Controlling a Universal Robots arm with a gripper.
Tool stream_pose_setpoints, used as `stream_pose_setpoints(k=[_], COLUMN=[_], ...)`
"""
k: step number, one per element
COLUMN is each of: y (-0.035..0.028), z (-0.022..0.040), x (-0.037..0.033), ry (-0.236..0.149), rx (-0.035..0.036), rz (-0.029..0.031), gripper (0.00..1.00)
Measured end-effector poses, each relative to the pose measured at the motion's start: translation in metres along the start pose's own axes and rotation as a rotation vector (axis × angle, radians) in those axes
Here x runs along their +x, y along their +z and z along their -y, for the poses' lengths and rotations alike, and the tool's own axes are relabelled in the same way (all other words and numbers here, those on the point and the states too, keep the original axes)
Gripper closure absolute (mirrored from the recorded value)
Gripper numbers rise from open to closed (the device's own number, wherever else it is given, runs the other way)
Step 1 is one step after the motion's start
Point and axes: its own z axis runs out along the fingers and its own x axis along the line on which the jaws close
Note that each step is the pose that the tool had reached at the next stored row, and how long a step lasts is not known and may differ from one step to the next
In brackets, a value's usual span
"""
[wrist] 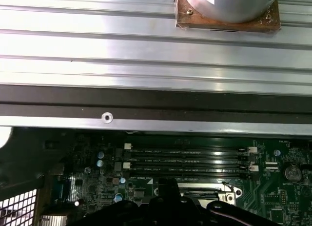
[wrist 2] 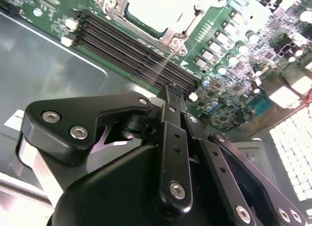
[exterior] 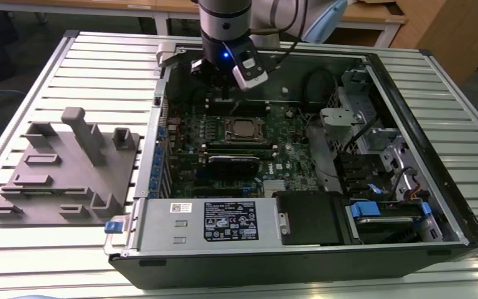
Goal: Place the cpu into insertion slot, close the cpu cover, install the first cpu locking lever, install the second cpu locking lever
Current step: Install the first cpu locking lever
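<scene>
green motherboard (exterior: pixel 285 156) lies flat inside an open black computer case (exterior: pixel 463 205), which rests on a ribbed aluminium table (exterior: pixel 98 68). the insertion slot (exterior: pixel 228 129) sits on the board's far half in the exterior view, just beyond a black rectangular card (exterior: pixel 234 165).

the cpu (exterior: pixel 243 128) is seated in that slot, its silver-grey top facing up. in the second wrist view the cpu (wrist 2: pixel 156 9) shows as a pale square framed by the cpu cover (wrist 2: pixel 146 31), which lies down flat around it. the position of the locking levers cannot be told. a thin pale streak runs from the corner of the cover toward the fingertips (wrist 2: pixel 171 92); what it is cannot be determined.

the gripper (exterior: pixel 216 93) hangs from the arm over the far edge of the board, beside the slot and not above it, toward the exterior view's left. in the second wrist view the gripper (wrist 2: pixel 170 88) has its black fingers pressed together at the tip. nothing is nipped between them. its tip stands over the long black memory slots (wrist 2: pixel 126 45) next to the socket.

in the first wrist view the gripper (wrist: pixel 168 184) is dark at the frame edge, with the memory slots (wrist: pixel 190 160) and the slot's silvery rim (wrist: pixel 214 188) close by.

a grey moulded fixture (exterior: pixel 65 174) lies on the table at the exterior view's left, apart from the case. a labelled power supply (exterior: pixel 214 221) fills the near end of the case.
</scene>
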Motion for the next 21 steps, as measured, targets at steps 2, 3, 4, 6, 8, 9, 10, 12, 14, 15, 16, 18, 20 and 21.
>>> stream_pose_setpoints(k=[2, 3, 4, 6, 8, 9, 10, 12, 14, 15, 16, 18, 20, 21], y=[0.0, 0.0, 0.0, 0.0001, 0.0004, 0.0006, 0.0007, 0.0011, 0.0013, 0.0014, 0.0015, 0.002, 0.002, 0.0021], z=[0.0001, 0.0001, 0.0, 0.0, 0.0001, 0.0001, 0.0001, 0.0002, 0.0001, 0.0001, 0.0001, 0.0, 0.0001, 0.0001], x=[-0.0007, -0.0007, -0.0008, -0.0009, -0.0011, -0.0015, -0.0017, -0.0026, -0.0035, -0.004, -0.0045, -0.006, -0.006, -0.0061], ry=[0.0, 0.0, 0.0, 0.0, 0.0, 0.0, 0.0, 0.0, 0.0, 0.0, 0.0, 0.0, 0.0, 0.0], rx=[0.0, 0.0, 0.0, 0.0001, 0.0, -0.0001, -0.0001, -0.0002, 0.0, -0.0001, 0.0, 0.0, 0.0002, 0.0002], rz=[0.0, 0.0, 0.0001, 0.0, 0.0, 0.0001, 0.0001, 0.0002, 0.0001, 0.0001, 0.0, 0.0, -0.0001, -0.0001], gripper=[0.9, 0.9, 0.9, 0.9, 0.9, 0.9, 0.9, 0.9, 0.9, 0.9, 0.9, 0.9, 0.9, 0.9])
